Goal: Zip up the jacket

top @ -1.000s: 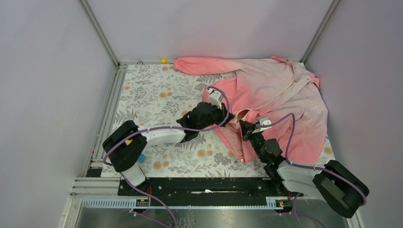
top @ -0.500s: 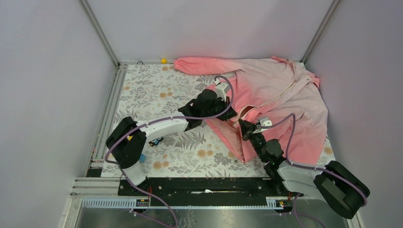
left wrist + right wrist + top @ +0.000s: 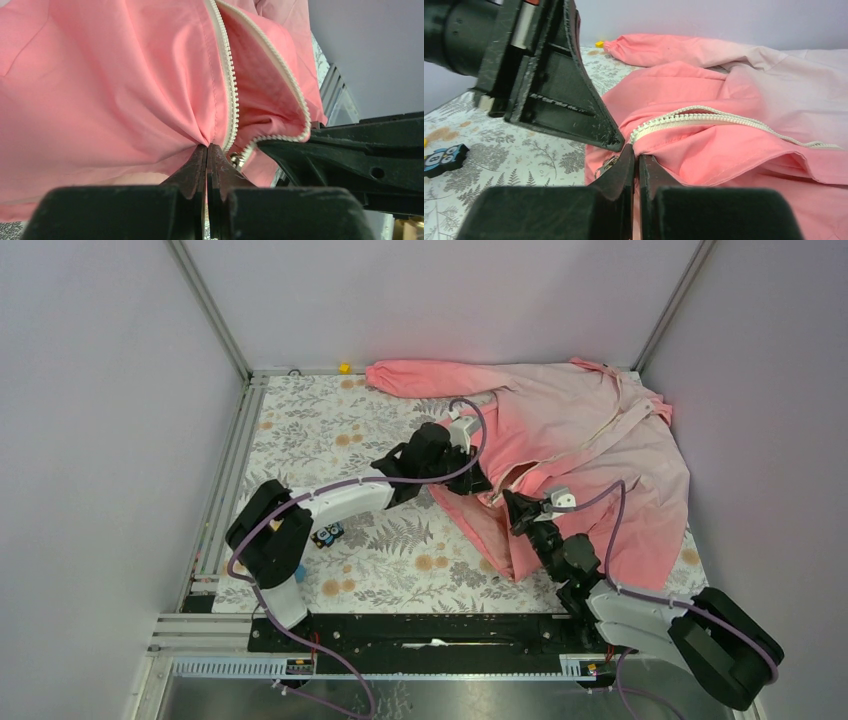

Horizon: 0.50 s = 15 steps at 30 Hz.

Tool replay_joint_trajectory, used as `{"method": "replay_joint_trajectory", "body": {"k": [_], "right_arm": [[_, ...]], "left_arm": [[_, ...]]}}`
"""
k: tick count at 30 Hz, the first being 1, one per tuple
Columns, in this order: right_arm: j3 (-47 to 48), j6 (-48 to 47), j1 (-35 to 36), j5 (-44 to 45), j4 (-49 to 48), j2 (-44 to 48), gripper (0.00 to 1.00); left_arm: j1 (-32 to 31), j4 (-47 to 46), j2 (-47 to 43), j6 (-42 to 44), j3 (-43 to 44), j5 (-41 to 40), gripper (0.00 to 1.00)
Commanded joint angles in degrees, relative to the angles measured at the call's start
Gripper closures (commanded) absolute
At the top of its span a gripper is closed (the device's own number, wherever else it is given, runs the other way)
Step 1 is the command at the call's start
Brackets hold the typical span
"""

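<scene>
The pink jacket (image 3: 590, 450) lies spread over the back right of the table, its white zipper (image 3: 230, 95) open in a narrow loop. My left gripper (image 3: 481, 483) is shut on a fold of the pink fabric (image 3: 150, 100) just left of the zipper teeth. My right gripper (image 3: 512, 503) is shut on the other front edge, right under the zipper teeth (image 3: 684, 117). The two grippers' tips almost touch. A small metal zipper pull (image 3: 606, 166) hangs between them; it also shows in the left wrist view (image 3: 236, 160).
A small black and blue toy (image 3: 327, 535) lies on the floral tablecloth (image 3: 330, 440) beside the left arm. A yellow bit (image 3: 344, 368) sits at the back edge. Metal rails (image 3: 232, 470) run along the left side. Grey walls close in the sides and back.
My left arm has swung away from me, turning its gripper almost in place, and the small toy under it now shows. My right gripper has barely moved.
</scene>
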<state>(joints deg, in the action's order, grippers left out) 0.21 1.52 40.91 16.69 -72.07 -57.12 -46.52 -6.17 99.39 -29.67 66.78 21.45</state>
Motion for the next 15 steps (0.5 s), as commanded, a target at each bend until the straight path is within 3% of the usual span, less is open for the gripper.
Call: {"method": "replay_joint_trajectory", "body": {"k": [1, 5, 12, 15], "right_arm": [[-7.9, -0.2, -0.2, -4.5, 1.1, 5.8, 1.0], [-8.4, 1.1, -0.2, -10.1, 3.4, 8.2, 1.0], [-8.6, -1.2, -0.3, -12.3, -13.9, -7.2, 1.0], [-8.8, -1.3, -0.3, -10.1, -14.8, -8.5, 1.0]], "left_arm": [[2.9, -4.0, -1.2, -3.9, 1.6, 5.0, 1.0], [3.9, -6.0, 0.6, -5.3, 2.1, 10.7, 1.0], [4.3, -6.8, 1.3, -5.5, 2.8, 15.8, 1.0], [4.5, -5.9, 0.4, -4.6, 3.0, 14.9, 1.0]]}}
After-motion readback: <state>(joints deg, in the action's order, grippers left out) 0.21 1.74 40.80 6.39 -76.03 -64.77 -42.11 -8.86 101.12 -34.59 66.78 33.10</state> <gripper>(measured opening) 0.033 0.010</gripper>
